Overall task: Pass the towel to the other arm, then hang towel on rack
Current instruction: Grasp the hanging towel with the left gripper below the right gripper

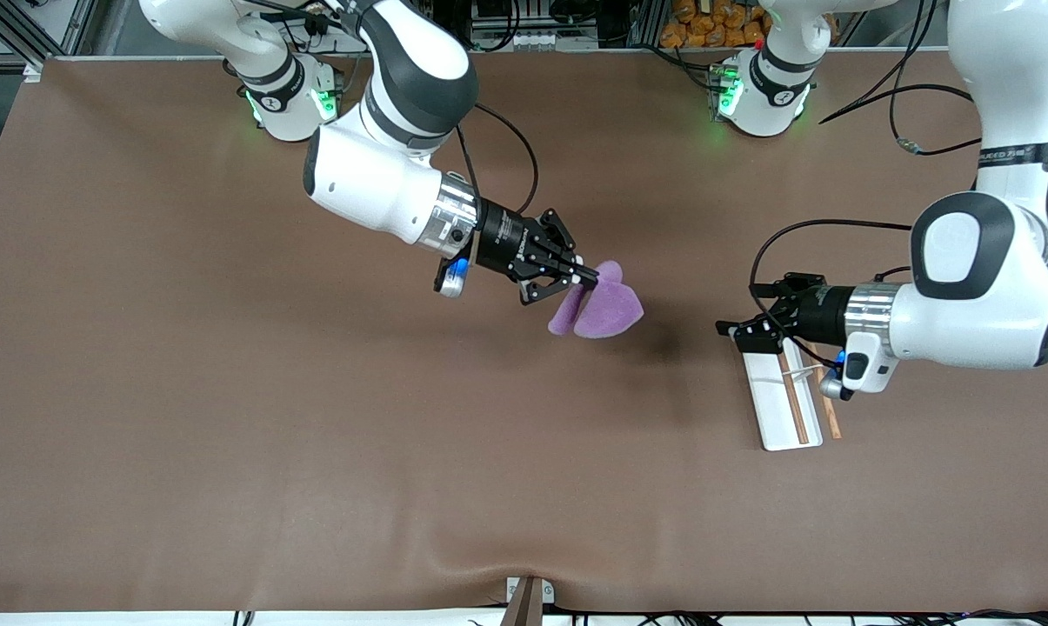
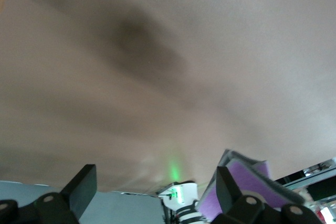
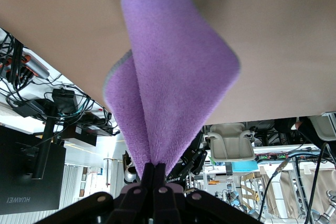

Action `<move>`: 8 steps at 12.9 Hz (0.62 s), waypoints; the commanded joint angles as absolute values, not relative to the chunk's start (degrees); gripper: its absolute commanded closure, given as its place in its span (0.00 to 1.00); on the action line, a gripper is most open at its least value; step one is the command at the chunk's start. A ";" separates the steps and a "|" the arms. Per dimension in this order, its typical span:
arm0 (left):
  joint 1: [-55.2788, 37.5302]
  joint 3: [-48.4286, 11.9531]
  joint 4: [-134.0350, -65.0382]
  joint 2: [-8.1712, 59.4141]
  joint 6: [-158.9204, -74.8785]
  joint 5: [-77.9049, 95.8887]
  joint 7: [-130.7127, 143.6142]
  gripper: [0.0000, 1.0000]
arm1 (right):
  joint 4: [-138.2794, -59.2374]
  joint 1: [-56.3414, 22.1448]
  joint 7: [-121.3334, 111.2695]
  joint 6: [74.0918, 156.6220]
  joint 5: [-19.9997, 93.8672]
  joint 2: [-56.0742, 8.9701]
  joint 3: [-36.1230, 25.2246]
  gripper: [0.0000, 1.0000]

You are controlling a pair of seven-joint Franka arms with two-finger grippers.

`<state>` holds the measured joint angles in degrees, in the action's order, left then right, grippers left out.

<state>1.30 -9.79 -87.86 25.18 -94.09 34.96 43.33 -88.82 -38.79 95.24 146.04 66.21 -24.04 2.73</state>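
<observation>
Two white arms reached over one brown desk (image 1: 228, 417): the right hand (image 1: 586, 278), pressed together, pinched one soft purple towel (image 1: 602, 304) folded into lobes above mid-desk, while the left hand (image 1: 732, 330), fingers spread, moved over one white rectangular rack (image 1: 776, 409) with thin wooden rods.

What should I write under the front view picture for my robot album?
The right gripper holds the purple towel up over the brown table, fingers shut, while the left gripper moves, open, above the white rack.
</observation>
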 commanded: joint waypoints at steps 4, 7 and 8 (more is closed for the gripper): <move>-4.04 -9.32 -84.02 26.81 -96.77 35.42 59.48 0.00 | -87.01 -39.11 97.03 147.48 66.71 -25.14 2.37 1.00; -4.48 -9.40 -83.94 27.24 -99.39 35.51 66.68 0.00 | -87.01 -39.11 97.03 147.39 66.62 -25.14 2.29 1.00; -5.53 -9.32 -83.50 27.33 -100.88 35.42 70.02 0.02 | -87.01 -39.02 96.94 147.39 66.62 -25.14 2.29 1.00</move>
